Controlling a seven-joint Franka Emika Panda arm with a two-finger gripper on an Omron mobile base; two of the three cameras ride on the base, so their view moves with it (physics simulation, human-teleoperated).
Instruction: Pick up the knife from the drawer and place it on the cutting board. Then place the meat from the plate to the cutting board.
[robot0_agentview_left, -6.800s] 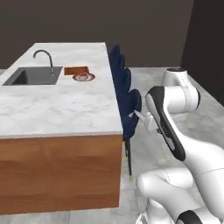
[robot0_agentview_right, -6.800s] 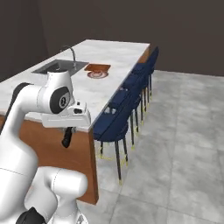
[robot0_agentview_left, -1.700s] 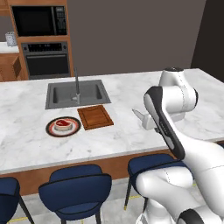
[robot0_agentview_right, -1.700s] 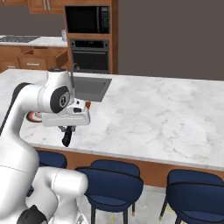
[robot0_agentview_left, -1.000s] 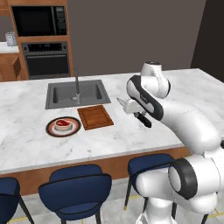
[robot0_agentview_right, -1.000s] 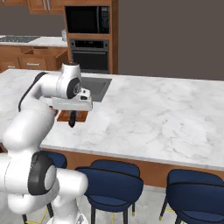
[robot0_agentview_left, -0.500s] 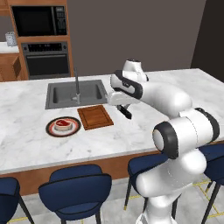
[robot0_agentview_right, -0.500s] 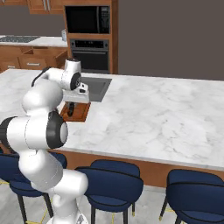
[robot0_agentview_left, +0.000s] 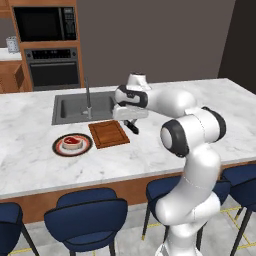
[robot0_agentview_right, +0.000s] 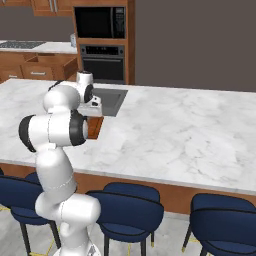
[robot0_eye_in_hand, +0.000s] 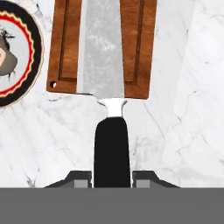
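My gripper (robot0_eye_in_hand: 112, 180) is shut on the black handle of the knife (robot0_eye_in_hand: 112, 144). Its silver blade (robot0_eye_in_hand: 101, 48) reaches out over the reddish-brown cutting board (robot0_eye_in_hand: 142, 43), held above it. In the left base view the gripper (robot0_agentview_left: 131, 124) hangs just right of the board (robot0_agentview_left: 109, 133), with the dark knife handle (robot0_agentview_left: 134, 128) in it. The round dark-rimmed plate (robot0_agentview_left: 57, 148) lies left of the board and carries the red meat (robot0_agentview_left: 71, 142). The plate (robot0_eye_in_hand: 38, 48) sits at the left edge of the hand view. The open wooden drawer (robot0_agentview_right: 50, 61) is in the far cabinets.
A sink (robot0_agentview_left: 70, 107) with a faucet (robot0_agentview_left: 88, 95) lies just behind the board and plate. An oven and microwave stand in the back wall. Blue stools (robot0_agentview_left: 85, 217) line the counter's near edge. Bare marble stretches to the right (robot0_agentview_right: 170, 135).
The base drove around the island, then stopped. Over the last second the arm has shifted slightly left, carrying the knife to the cutting board's right edge.
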